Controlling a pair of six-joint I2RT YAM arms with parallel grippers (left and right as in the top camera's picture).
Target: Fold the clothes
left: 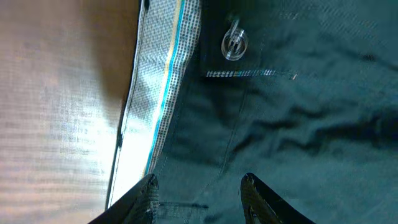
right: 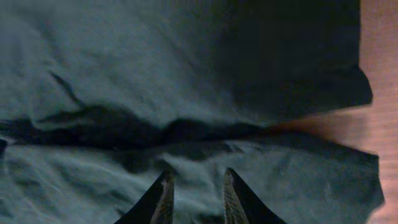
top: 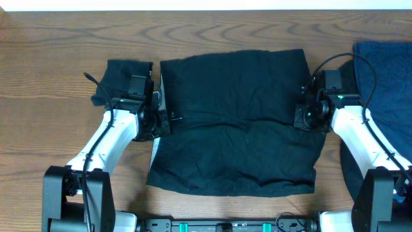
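While the black garment (top: 238,129) lies spread mid-worktop (top: 51,96), the left claw (left: 199,182) stands apart at its pale checked edge (left: 158,81); the right claw (right: 198,175), slightly apart, sits at the opposite side. A navy cloth (top: 386,84) lies far right.

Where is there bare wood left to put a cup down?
Bare table lies far left, beyond the left arm and small dark cloth, and along the far edge behind the black garment. Between that garment and the navy cloth, the right arm crowds it.

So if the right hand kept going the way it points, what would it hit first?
The black garment: the right hand points straight into it, just short of its dark crease. Touching or not, I cannot tell.
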